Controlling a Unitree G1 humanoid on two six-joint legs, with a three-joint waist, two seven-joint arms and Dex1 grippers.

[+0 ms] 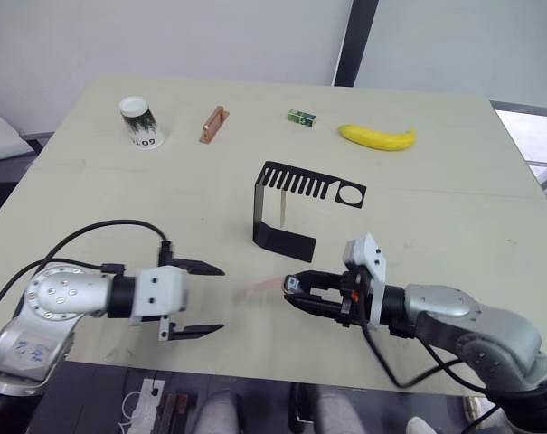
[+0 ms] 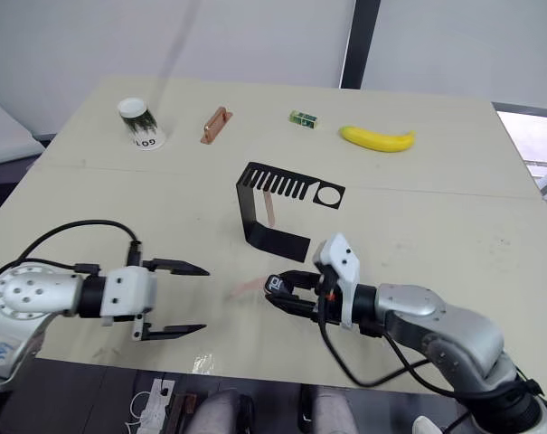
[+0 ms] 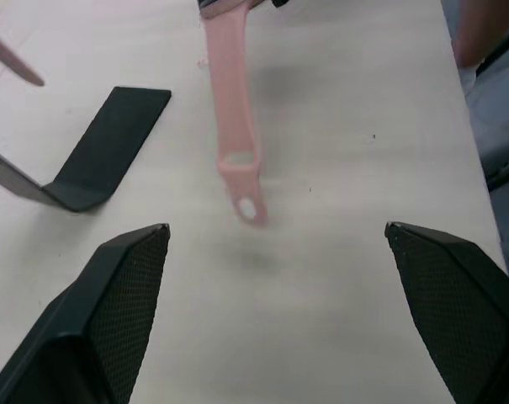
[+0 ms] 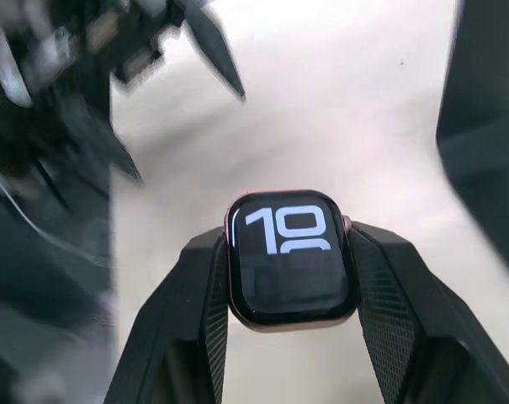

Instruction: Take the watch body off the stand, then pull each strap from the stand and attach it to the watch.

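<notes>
Pale beige tabletop takes up most of the head view, with a grey-white wall behind it at the top of the frame and a dark vertical strip in that wall at upper centre. Along the far edge lie a paper cup at upper left, a copper-brown block, a small green box and a banana at upper right. The stand sits mid-frame, one strap hanging from its slotted top. At lower right the right gripper clamps the watch body between its fingers, a second strap sticking out from it above the table. At lower left the left gripper is spread wide and holds nothing.
</notes>
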